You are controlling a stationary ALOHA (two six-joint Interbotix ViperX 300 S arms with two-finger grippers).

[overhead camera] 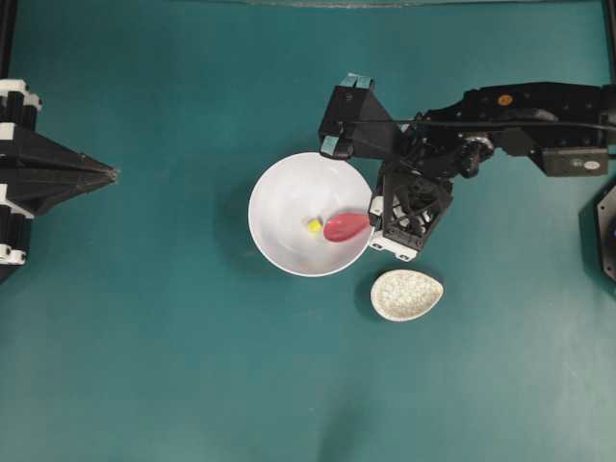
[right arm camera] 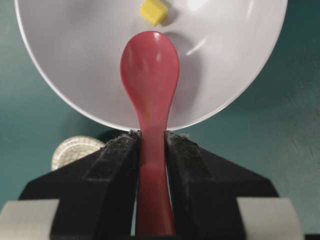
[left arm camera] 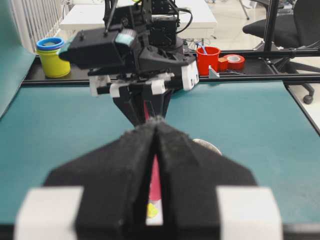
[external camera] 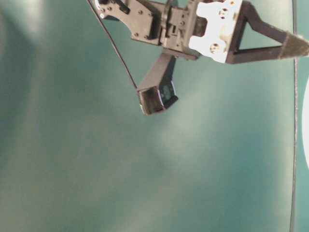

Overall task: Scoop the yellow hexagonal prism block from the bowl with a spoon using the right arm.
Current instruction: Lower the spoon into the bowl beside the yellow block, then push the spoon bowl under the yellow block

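Observation:
The white bowl [overhead camera: 281, 192] stands mid-table with the tiny yellow hexagonal prism block [overhead camera: 314, 226] lying inside it. My right gripper [overhead camera: 374, 220] is at the bowl's right rim, shut on the handle of the pinkish-red spoon [overhead camera: 346, 227]. In the right wrist view the spoon [right arm camera: 150, 80] reaches over the bowl's rim [right arm camera: 60, 85], scoop empty. Its tip sits just short of the block [right arm camera: 153, 11], while the right gripper [right arm camera: 152, 137] clamps the handle. My left gripper [overhead camera: 111, 174] rests far left, shut and empty, tips together [left arm camera: 157, 122].
A small speckled oval dish [overhead camera: 406, 295] lies just below and right of the bowl, close under the right wrist. Behind the table's far edge stand a yellow cup [left arm camera: 52, 59], a red cup [left arm camera: 208, 59] and tape rolls [left arm camera: 233, 61].

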